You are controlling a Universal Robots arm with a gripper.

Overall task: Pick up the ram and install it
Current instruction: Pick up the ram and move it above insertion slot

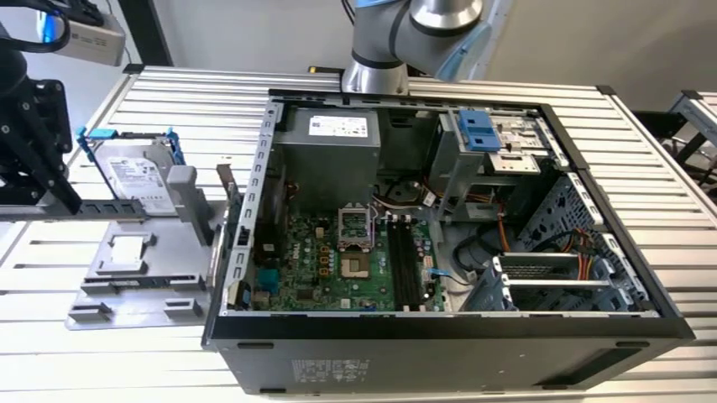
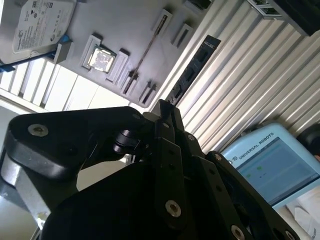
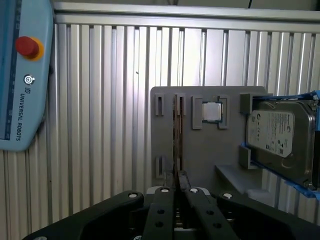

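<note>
The claw (image 3: 177, 175) has its two black fingers drawn together at the tips, or very nearly so, with the ram gripped between them; in the second wrist view the tips (image 2: 164, 106) also meet in a narrow point. The ram (image 3: 177, 132) is held in the fingertips above the grey holder tray (image 3: 200, 165), seen edge-on as a thin dark line that runs straight out ahead of the fingertips, in line with the seam between the fingers. In the second wrist view another thin stick (image 2: 147, 47) stands in a slot of the tray, apart from the tips. To one side of the ram, further off the claw's line, a square silver processor chip (image 3: 211, 111) sits in its own pocket of the tray, and past it, on that same side, the silver hard drive (image 3: 277, 132) rests in a blue bracket (image 3: 260, 160) at the tray's edge. On the claw's other side a pale blue teach pendant (image 3: 20, 75) with a red button (image 3: 26, 46) lies on the ribbed metal table (image 3: 100, 100). In the exterior view the open computer case (image 1: 448, 210) lies right beside the tray, with its green motherboard (image 1: 336, 252) and long black memory slots (image 1: 405, 260) exposed.
</note>
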